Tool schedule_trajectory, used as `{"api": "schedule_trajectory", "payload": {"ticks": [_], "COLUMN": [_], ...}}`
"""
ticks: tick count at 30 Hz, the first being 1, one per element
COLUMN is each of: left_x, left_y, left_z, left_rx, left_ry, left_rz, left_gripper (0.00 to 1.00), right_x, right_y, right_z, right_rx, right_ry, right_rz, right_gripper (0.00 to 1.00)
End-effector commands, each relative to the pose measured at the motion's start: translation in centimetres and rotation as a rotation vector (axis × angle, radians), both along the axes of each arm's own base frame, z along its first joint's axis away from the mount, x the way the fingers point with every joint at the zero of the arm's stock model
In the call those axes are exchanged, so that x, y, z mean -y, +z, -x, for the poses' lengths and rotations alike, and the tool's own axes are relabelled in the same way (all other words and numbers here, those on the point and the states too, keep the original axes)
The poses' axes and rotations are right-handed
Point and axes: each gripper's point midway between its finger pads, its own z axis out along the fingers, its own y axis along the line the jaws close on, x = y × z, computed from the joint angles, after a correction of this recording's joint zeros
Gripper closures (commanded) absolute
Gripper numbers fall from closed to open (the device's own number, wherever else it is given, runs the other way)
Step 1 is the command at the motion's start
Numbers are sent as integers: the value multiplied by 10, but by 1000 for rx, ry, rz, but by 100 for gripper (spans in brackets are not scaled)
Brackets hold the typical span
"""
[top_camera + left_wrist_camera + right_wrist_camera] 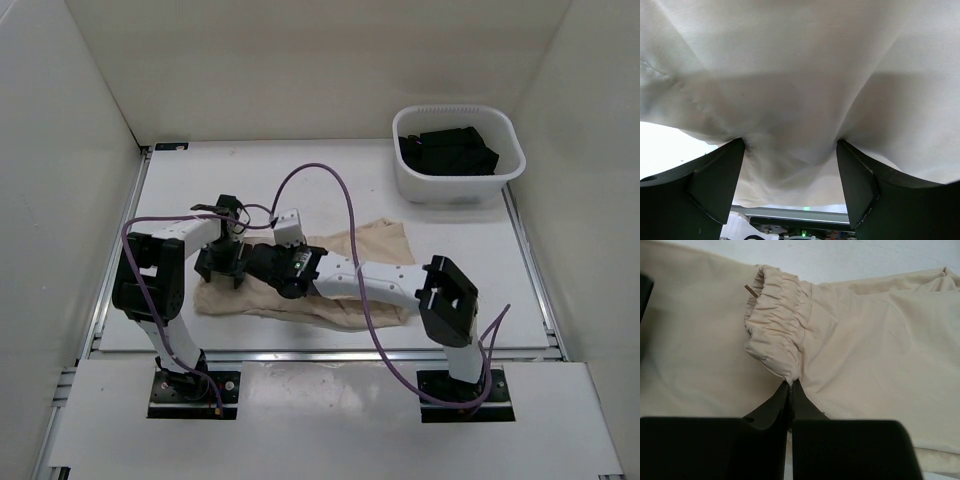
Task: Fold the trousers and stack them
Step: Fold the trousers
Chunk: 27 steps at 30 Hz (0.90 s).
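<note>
— What lies on the table (330,165)?
— The trousers (375,243), spread flat across its middle and reaching toward the near edge, with both arms stretched over their left half.
— And in the far right corner?
— A white tub (460,186) holding black garments (448,150), well apart from the trousers.
— How does the left gripper (788,147) stand?
— Its fingers (722,175) are wide apart. The pale cloth fills its view and sags into the gap between them, touching both tips; it is not gripped.
— And the right gripper (790,385)?
— Its fingers (772,412) are pressed together, pinching the cloth at the lower edge of the gathered waistband (777,325), which is bunched up just beyond the tips.
— Are the two grippers close together?
— Just beside each other from above, near the left end of the trousers.
</note>
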Motion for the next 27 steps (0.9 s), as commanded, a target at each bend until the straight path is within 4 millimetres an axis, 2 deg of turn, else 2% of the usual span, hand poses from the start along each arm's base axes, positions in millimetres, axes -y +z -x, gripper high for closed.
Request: {"api": "schedule_trajectory", "payload": {"ticks": [1, 2, 3, 4, 6, 7, 8, 9, 10, 11, 12, 13, 14, 16, 17, 18, 19, 20, 21, 22, 23, 24, 25, 27], "left_x": [9, 9, 5, 5, 2, -1, -6, -7, -12, -15, -17, -19, -21, -19, -19, -11, -3, 6, 29, 40, 55, 68, 96, 127], "left_y": [-7, -7, -6, -6, -6, -6, -6, -3, -3, 4, 7, 15, 25, 46, 56, 70, 88, 97, 118, 128, 133, 134, 139, 131], "left_z": [-13, -13, -13, -13, -14, -14, -15, -13, -13, -16, -14, -17, -20, -34, -35, -40, -52, -57, -61, -62, -62, -62, -58, -48], "left_rx": [48, 48, 51, 51, 51, 51, 54, 54, 56, 81, 80, 96, 123, 179, 187, 219, 271, 287, 322, 334, 331, 320, 322, 286], "left_ry": [14, 14, 24, 24, 35, 46, 59, 59, 74, 86, 87, 88, 90, 90, 90, 72, 54, 31, -30, -62, -100, -135, -208, -289], "left_rz": [52, 52, 43, 43, 43, 42, 30, 30, 21, 25, 16, 3, -1, 9, 10, 30, 43, 50, 78, 87, 105, 108, 135, 174], "left_gripper": [14, 14, 14, 14, 14, 14, 14, 14, 14, 14, 14, 14, 14, 13, 13, 13, 13, 13, 13, 13, 12, 12, 12, 12], "right_x": [3, -3, -11, -14, -36, -41, -46, -47, -45, -35, -25, -10, 10, 46, 68, 87, 107, 121, 149, 161, 172, 183, 198, 211], "right_y": [29, 21, 11, 2, -2, 1, 12, 27, 39, 71, 87, 87, 113, 107, 90, 78, 63, 55, 28, 13, 14, 6, -9, -27], "right_z": [9, 12, 19, 23, 29, 33, 39, 38, 41, 42, 39, 39, 37, 26, 27, 19, 21, 22, 22, 28, 28, 29, 35, 37], "right_rx": [73, 49, -7, -38, -70, -69, -62, -44, -16, 23, 64, 80, 114, 103, 72, 46, 17, -5, -43, -83, -70, -66, -67, -87], "right_ry": [32, 55, 99, 139, 230, 287, 325, 342, 358, 342, 309, 276, 203, 85, -1, -71, -122, -198, -272, -299, -324, -378, -401, -440], "right_rz": [-36, -46, -54, -22, -12, 27, 24, 13, 5, -57, -89, -98, -192, -224, -253, -250, -212, -254, -206, -206, -249, -284, -318, -380], "right_gripper": [100, 100, 95, 85, 61, 37, 32, 5, 2, 2, 2, 4, 7, 21, 47, 62, 76, 98, 100, 100, 100, 100, 100, 100]}}
